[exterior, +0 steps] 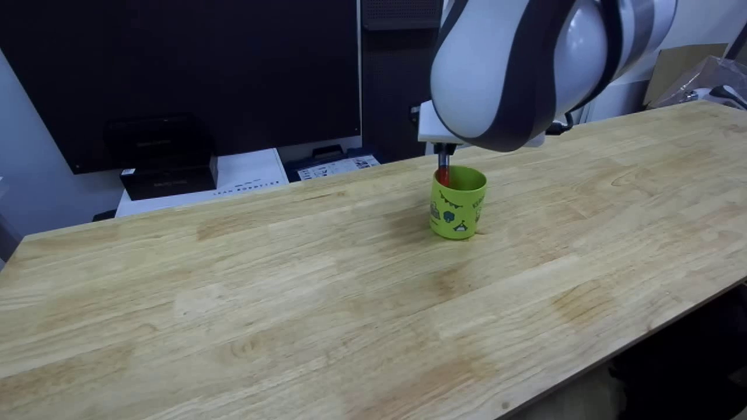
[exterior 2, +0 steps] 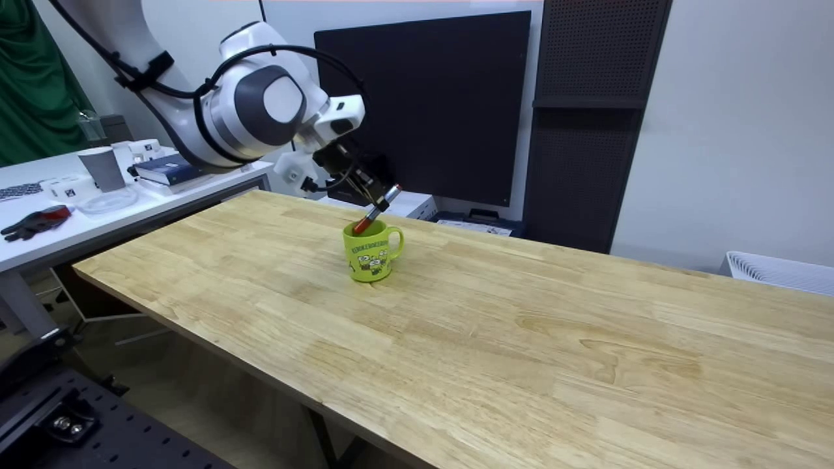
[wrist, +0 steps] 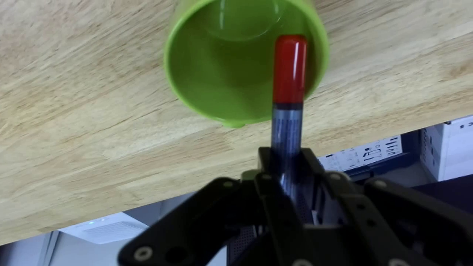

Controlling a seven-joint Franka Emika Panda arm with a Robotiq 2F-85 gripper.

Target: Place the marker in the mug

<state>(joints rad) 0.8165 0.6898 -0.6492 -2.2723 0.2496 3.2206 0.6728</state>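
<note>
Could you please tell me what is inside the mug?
The red end of the marker shows inside the mug, beside inner wall; the strip behind the marker is covered in the wrist view.

Looks down across the worktop [exterior: 303,303] from well back toward the same black board [exterior 2: 430,111] in both exterior views; in wrist view, peers closely past fingers [wrist: 265,162] into the mug [wrist: 225,74].

Glossy, smooth plastic at the red end of the marker [wrist: 287,118], with smooth plastic of softer sheen in the mug [exterior: 458,210]. Mostly matt across the gripper [wrist: 286,159], against a smooth gloss on the robot arm [exterior: 487,73]. Grained wood with a low sheen over the table [exterior: 327,291], and folded cloth in the curtain [exterior 2: 36,91].
</note>
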